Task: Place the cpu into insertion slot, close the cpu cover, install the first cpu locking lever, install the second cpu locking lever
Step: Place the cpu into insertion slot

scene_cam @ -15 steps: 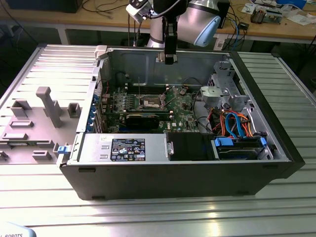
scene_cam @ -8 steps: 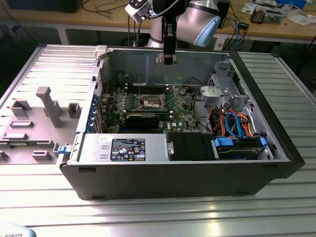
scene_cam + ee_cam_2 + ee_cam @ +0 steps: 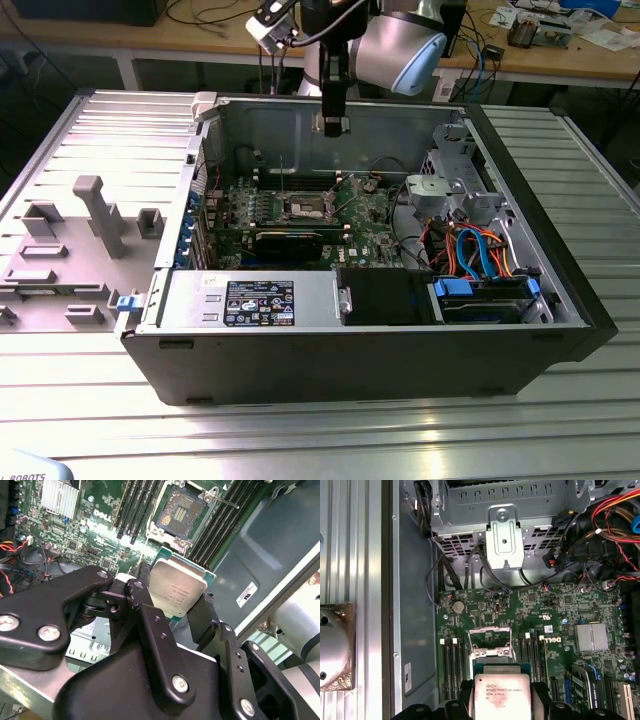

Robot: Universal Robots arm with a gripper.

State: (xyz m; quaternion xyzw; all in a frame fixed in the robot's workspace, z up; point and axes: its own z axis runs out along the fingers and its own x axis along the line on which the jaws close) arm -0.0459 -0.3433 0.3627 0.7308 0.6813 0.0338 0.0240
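My gripper [image 3: 172,605] is shut on the cpu [image 3: 177,589], a flat silver-topped square on a green base, pinched by two opposite edges between black fingers [image 3: 136,594]. The cpu [image 3: 501,695] hangs above the green motherboard [image 3: 545,615], a little short of the insertion slot [image 3: 181,514]. The slot lies uncovered, with its brownish contact field and dark centre showing. The silvery cpu cover [image 3: 159,519] stands raised at the slot's edge. A thin locking lever [image 3: 227,501] juts out beside it. In the exterior view the gripper [image 3: 332,122] hovers high over the slot [image 3: 308,208] inside the open computer case.
Black memory slots [image 3: 137,505] flank the slot on both sides. A finned heatsink [image 3: 60,497], red and black cables [image 3: 615,515] and a metal drive cage [image 3: 504,535] crowd the case. Case walls [image 3: 350,345] ring the board. Grey fixtures [image 3: 95,215] stand on the table at the exterior view's left.
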